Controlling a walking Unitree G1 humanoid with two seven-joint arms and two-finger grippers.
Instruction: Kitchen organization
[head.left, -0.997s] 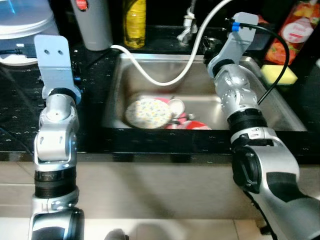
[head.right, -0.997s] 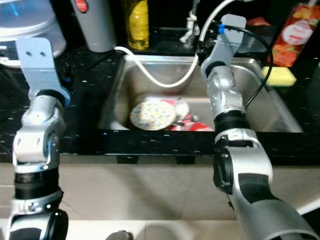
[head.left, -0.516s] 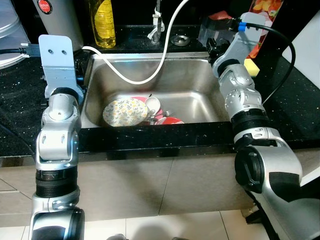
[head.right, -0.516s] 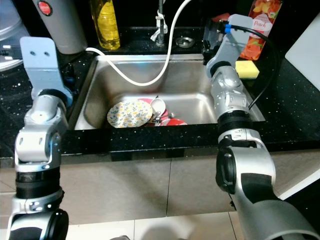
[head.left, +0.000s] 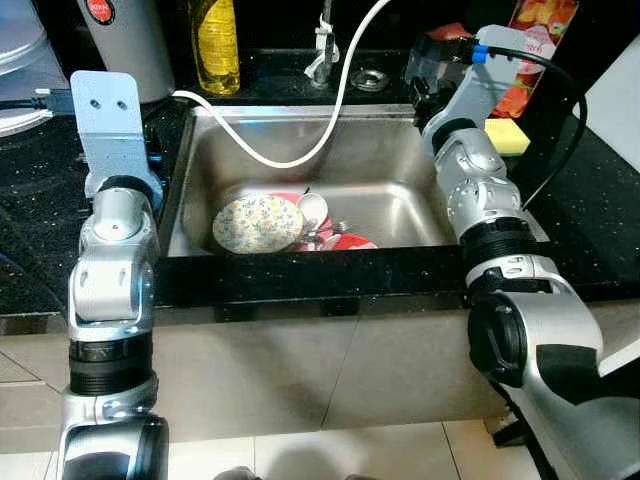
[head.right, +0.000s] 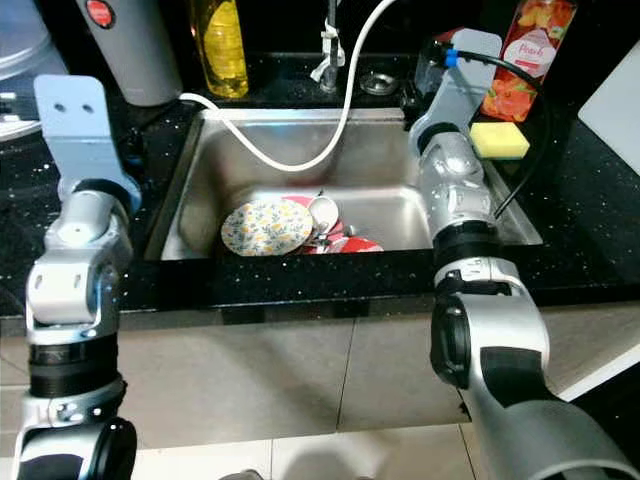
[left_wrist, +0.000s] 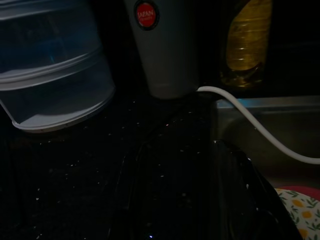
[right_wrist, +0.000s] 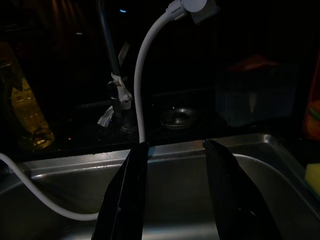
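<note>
- The right gripper (right_wrist: 172, 200) was held over the back right part of the sink (head.left: 400, 165), fingers spread apart with nothing between them.
- The left gripper's opening could not be read from its dark wrist view; that arm stood over the black counter (head.left: 30, 200), to the left of the sink.
- The floral plate (head.left: 258, 223) lay in the sink basin, below and to the left of the right gripper and well apart from it.
- Handling, as a judgement: the plate looked rigid, glazed and breakable, likely slippery if wet; the exposed rim nearest the basin front seemed the best hold, pinched edge-on.
- The sink also held a small white cup (head.left: 312, 209) touching the plate's right edge, red dishes (head.left: 350, 242) partly beneath both, and what appeared to be cutlery, too small to identify.
- A white hose (head.left: 300, 150) drooped into the basin, between the right gripper and the plate; it could snag on a descent.
- A yellow oil bottle (head.left: 219, 45) and a grey cylindrical vessel (head.left: 125, 45) stood behind the sink; a yellow sponge (head.right: 498, 140) lay just right of the gripper.
</note>
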